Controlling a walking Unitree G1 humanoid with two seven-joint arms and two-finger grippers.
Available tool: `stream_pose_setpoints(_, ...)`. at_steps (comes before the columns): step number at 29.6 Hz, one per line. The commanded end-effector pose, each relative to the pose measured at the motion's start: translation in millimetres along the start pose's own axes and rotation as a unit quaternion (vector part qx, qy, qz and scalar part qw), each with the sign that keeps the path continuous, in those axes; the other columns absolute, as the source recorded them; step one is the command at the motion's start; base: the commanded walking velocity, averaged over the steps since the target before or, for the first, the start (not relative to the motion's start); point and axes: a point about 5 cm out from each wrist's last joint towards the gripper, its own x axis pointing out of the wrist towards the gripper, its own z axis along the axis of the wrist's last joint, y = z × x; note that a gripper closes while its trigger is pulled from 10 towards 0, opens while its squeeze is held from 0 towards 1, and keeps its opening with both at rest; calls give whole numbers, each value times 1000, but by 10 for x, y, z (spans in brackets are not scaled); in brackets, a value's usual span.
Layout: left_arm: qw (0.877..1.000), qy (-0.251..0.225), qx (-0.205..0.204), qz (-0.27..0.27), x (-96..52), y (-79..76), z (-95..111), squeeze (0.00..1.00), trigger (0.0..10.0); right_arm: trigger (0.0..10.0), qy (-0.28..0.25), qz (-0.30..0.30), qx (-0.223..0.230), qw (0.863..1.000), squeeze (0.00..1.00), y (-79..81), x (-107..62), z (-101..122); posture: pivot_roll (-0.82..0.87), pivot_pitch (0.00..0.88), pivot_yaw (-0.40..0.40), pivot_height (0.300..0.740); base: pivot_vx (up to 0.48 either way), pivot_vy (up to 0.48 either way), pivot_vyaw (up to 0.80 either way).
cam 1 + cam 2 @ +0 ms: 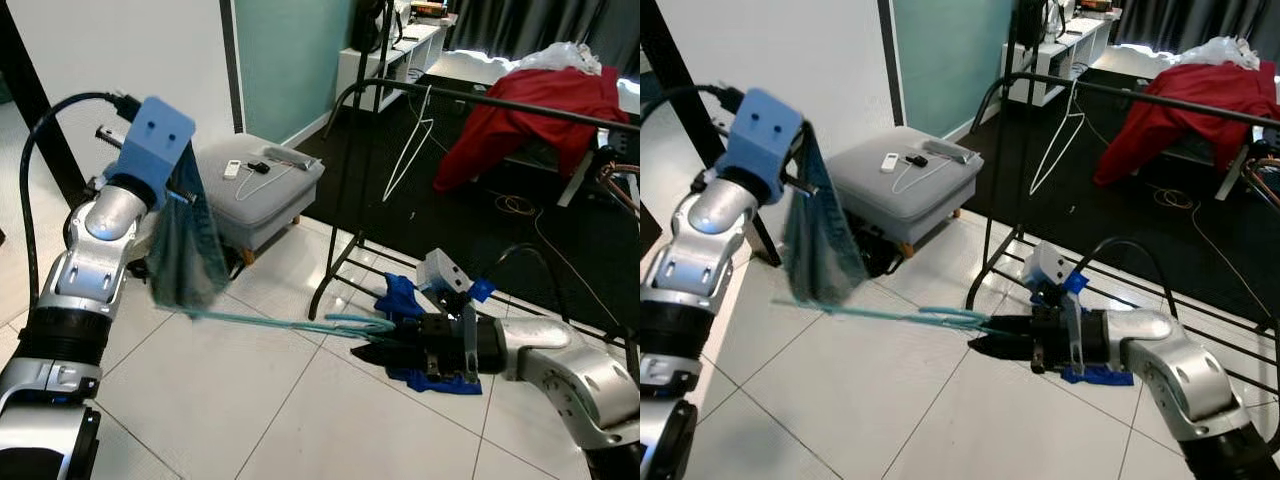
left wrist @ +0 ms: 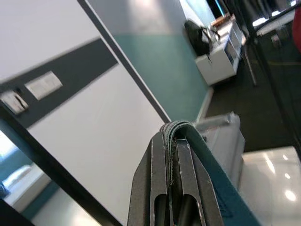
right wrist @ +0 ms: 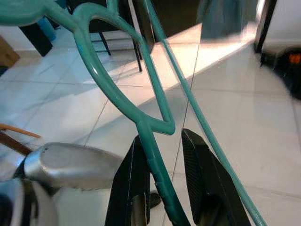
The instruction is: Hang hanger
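Note:
A teal plastic hanger (image 1: 290, 322) lies almost level well above the tiled floor. My right gripper (image 1: 368, 350) is in the air in front of the rack and shut on one shoulder of the hanger, out from the hook. The hanger's far end is by the lower edge of a dark teal cloth (image 1: 185, 255) that hangs down from my raised left gripper (image 2: 171, 136). That gripper is shut on the cloth's folded top edge. The black clothes rack (image 1: 480, 100) stands behind, its rail well above the hanger.
A white wire hanger (image 1: 410, 150) hangs on the rail and a red garment (image 1: 540, 110) lies behind the rack. A grey ottoman (image 1: 260, 185) with small items stands left of the rack. A blue cloth (image 1: 405, 300) lies on the floor under my right arm. Open tiles spread in front.

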Motion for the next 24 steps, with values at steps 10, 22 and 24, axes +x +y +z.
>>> stream_pose_setpoints(10, 995, -51, 82, -8, 51, 159, 136, 0, 10000, 10000, -113, -95, 59, 987, 0, -202, -372, 153, -91, 25, 7, 740, 0, 0, 0)
stream_pose_setpoints(22, 994, -62, 91, 4, 64, 141, 154, 0, 10000, 10000, -153, -41, 107, 982, 0, 0, -438, 157, -99, 34, 13, 740, 0, 0, 0)
stream_pose_setpoints(24, 994, -69, 88, 4, 69, 136, 181, 0, 10000, 10000, -151, -50, 112, 981, 0, -18, -463, 142, -99, 35, 12, 740, 0, 0, 0)
